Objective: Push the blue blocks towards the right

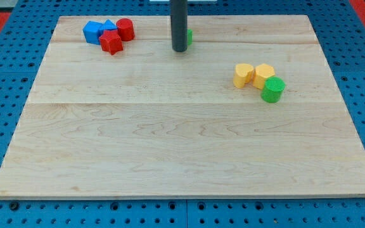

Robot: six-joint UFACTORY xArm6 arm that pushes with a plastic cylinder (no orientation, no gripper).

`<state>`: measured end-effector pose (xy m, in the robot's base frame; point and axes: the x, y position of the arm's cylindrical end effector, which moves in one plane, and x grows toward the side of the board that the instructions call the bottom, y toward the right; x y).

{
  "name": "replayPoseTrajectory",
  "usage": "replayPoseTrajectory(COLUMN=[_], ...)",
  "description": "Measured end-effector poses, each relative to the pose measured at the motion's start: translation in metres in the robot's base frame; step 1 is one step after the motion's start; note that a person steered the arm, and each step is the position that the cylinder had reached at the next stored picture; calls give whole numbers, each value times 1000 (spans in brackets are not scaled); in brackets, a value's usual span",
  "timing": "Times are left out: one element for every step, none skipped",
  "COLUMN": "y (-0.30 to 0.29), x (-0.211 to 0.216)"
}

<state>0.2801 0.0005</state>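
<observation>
Two blue blocks sit at the view's top left: a larger blue block and a small blue triangle-like block just right of it. A red star block and a red cylinder touch them on the right. My tip rests on the board well to the right of this cluster, near the top centre. A green block is mostly hidden behind the rod.
Two yellow blocks and a green cylinder are bunched at the view's right. The wooden board lies on a blue pegboard surface.
</observation>
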Motion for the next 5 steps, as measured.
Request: replayPoseTrajectory(y=[16, 16, -29, -129, -208], x=[-21, 28, 72, 71, 43])
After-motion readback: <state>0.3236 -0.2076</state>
